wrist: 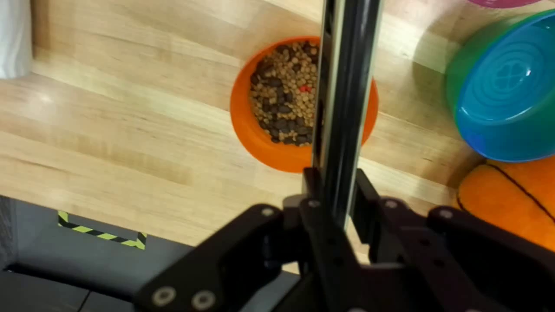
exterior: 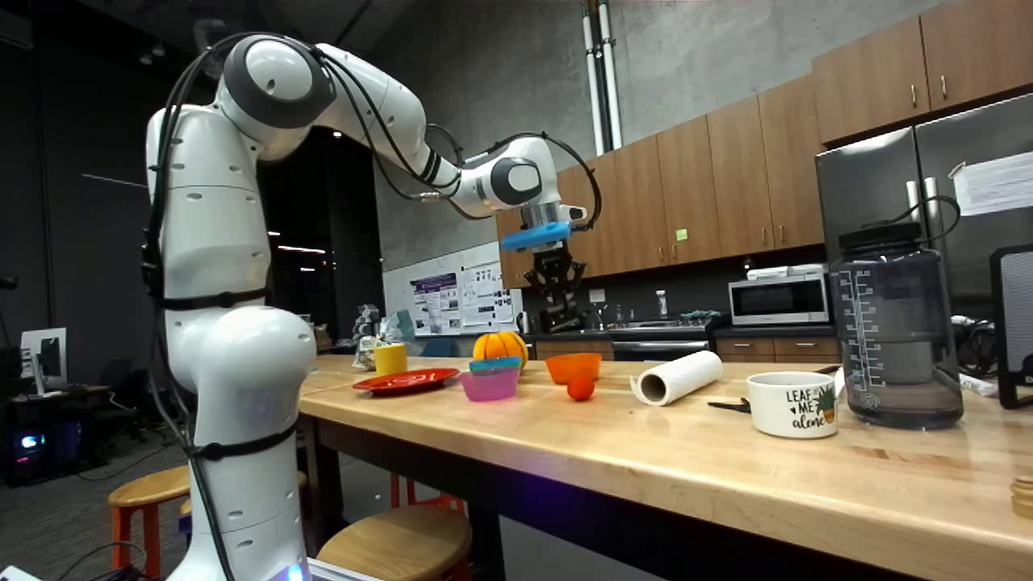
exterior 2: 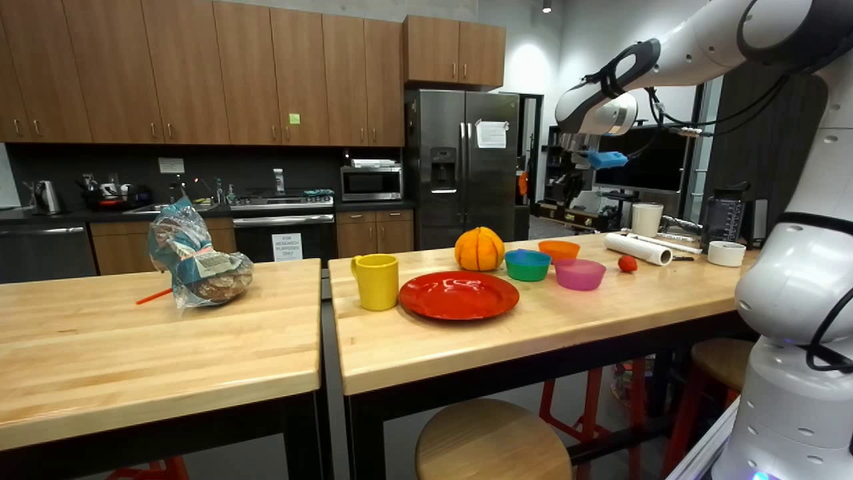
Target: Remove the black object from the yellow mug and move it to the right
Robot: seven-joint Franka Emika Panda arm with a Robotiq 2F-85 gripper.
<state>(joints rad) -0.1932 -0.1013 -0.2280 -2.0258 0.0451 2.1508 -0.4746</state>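
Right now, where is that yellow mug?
In an exterior view, the yellow mug stands upright at the left end of the right-hand wooden table, just left of the red plate.

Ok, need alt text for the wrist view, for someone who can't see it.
The tool grips a long black object with silvery stripes, which crosses in front of an orange bowl of brown and dark bits on a wooden tabletop. At right, both cropped: a blue-lined green bowl and an orange pumpkin; upper left, a white roll.

The pincer (wrist: 337, 186) grips a long black object (wrist: 349, 95) that partly hides an orange bowl (wrist: 241, 110).
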